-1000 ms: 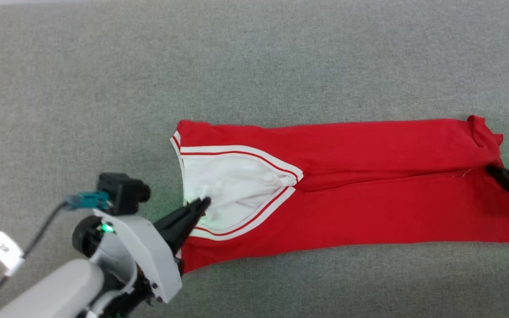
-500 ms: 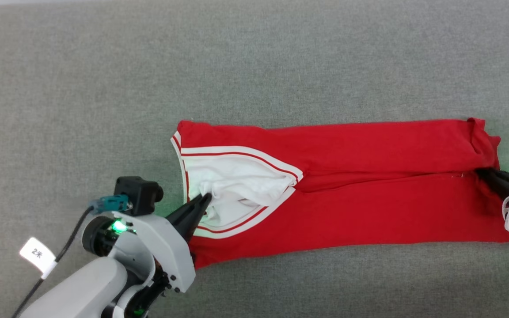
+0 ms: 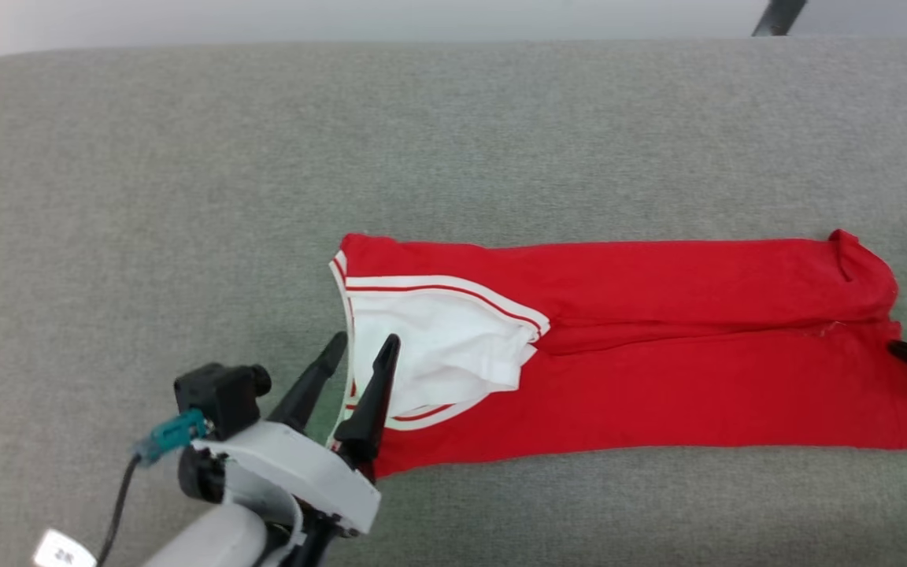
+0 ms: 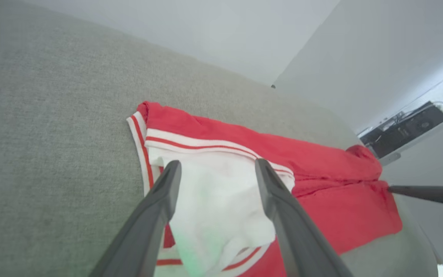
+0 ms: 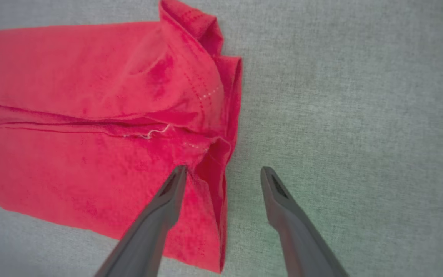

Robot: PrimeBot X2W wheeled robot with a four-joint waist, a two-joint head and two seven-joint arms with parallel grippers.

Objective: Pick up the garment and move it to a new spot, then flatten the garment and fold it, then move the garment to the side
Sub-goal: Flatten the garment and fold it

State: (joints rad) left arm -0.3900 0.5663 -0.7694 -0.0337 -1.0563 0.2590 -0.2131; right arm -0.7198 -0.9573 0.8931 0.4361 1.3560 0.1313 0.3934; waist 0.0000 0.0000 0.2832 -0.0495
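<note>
Already the shirt [image 3: 658,378] lies as a lengthwise-folded strip on the surface [image 3: 186,197], left gripper [image 3: 364,341] and right gripper [image 5: 223,169] at its ends, jaws spread and empty; cross-folding and shifting aside seem left.

Grey cloth surface [image 3: 186,157] w/ pale wall [image 4: 206,30] behind, blk box [image 4: 404,129] beyond.

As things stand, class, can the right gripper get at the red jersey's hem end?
Probably yes: the right gripper hangs open astride the red jersey at its hem edge, with nothing lying between them.
</note>
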